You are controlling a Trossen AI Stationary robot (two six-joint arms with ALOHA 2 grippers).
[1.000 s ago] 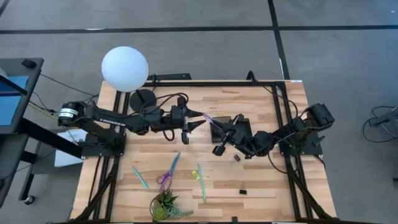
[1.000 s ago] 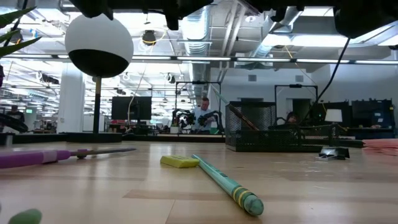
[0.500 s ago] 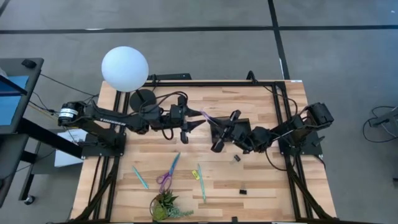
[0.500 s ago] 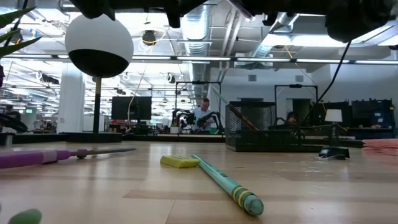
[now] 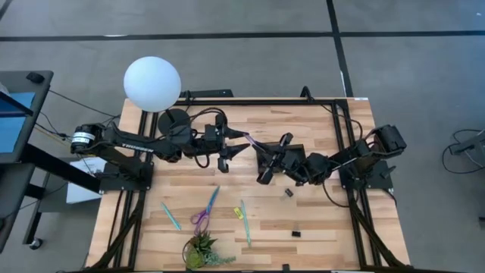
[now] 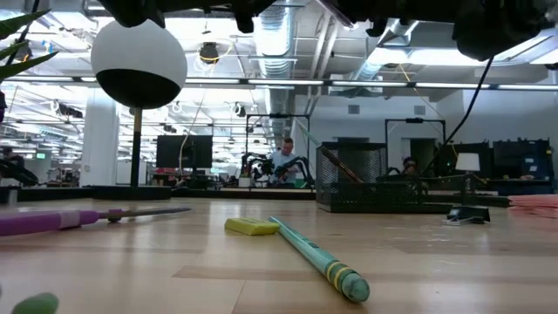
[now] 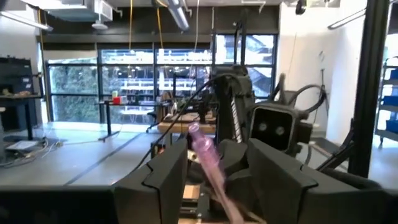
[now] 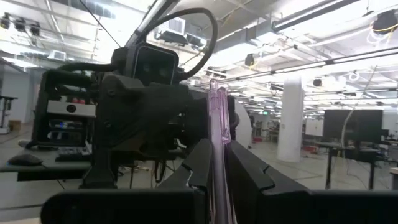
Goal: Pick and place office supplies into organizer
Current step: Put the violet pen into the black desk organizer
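Note:
My right gripper (image 5: 260,154) is shut on a pink pen (image 5: 253,142), held in the air over the middle of the table. My left gripper (image 5: 236,145) faces it from the table's left. It is open, with its fingers (image 7: 165,177) on either side of the pen's free end (image 7: 202,144), apart from it. The black mesh organizer (image 5: 297,149) stands under the right arm and also shows in the low view (image 6: 370,179). Two teal pens (image 5: 170,216) (image 5: 245,221), the scissors (image 5: 204,209), a yellow piece (image 5: 237,213) and two black clips (image 5: 295,233) (image 5: 289,192) lie flat on the near half. My right gripper pinches the pink pen between its two fingers (image 8: 200,167). The fingers are on the pen's shaft (image 8: 218,163); its lower end is out of the picture. They come level from the table's right. The pen is lifted clear and juts past the fingertips toward the left gripper.
A white globe lamp (image 5: 152,83) on a black round base (image 5: 176,120) stands at the far left corner. A small green plant (image 5: 201,252) sits at the near edge. A pink pad (image 6: 536,202) shows at the low view's right edge. Bare wood lies around the scattered supplies.
My right gripper has stayed nearly in place, facing the left gripper, and the pink pen has stayed between them. Everything lying on the table has kept its place.

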